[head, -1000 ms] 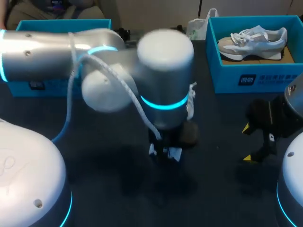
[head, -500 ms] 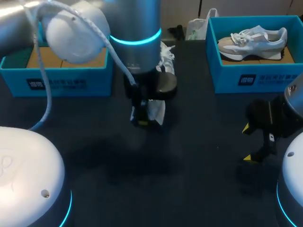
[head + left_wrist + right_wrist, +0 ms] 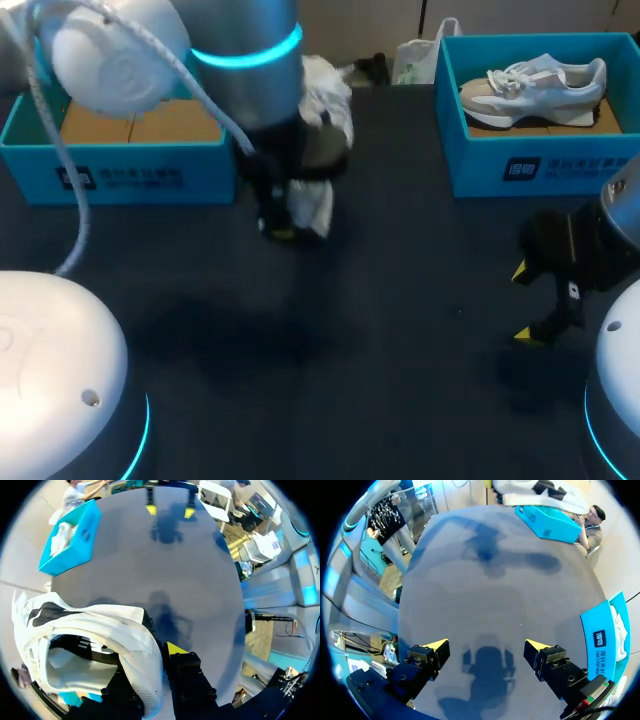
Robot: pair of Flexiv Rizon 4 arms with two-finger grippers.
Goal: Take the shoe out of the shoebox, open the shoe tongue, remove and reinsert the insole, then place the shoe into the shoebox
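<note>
A held shoe point(image 3: 100, 625)
Right box point(image 3: 540, 165), upper right, holds the other shoe point(image 3: 535, 82); left box point(image 3: 130, 178) holds brown card point(image 3: 150, 122). Left fingers point(image 3: 175, 649) grip the shoe beside it. Right fingers point(image 3: 436, 646) are spread apart.

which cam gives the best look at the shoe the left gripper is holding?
Left wrist view: the shoe fills its lower left, opening and lining visible, its side wall pinched in the left gripper. Head view: the left arm covers most of it. Right wrist view: only a small white-and-black sliver far ahead, by the blue shoebox.

Dark table point(image 3: 400, 300); blue box point(image 3: 480, 160) at right, holding grey-white sneaker point(image 3: 535, 85).
</note>
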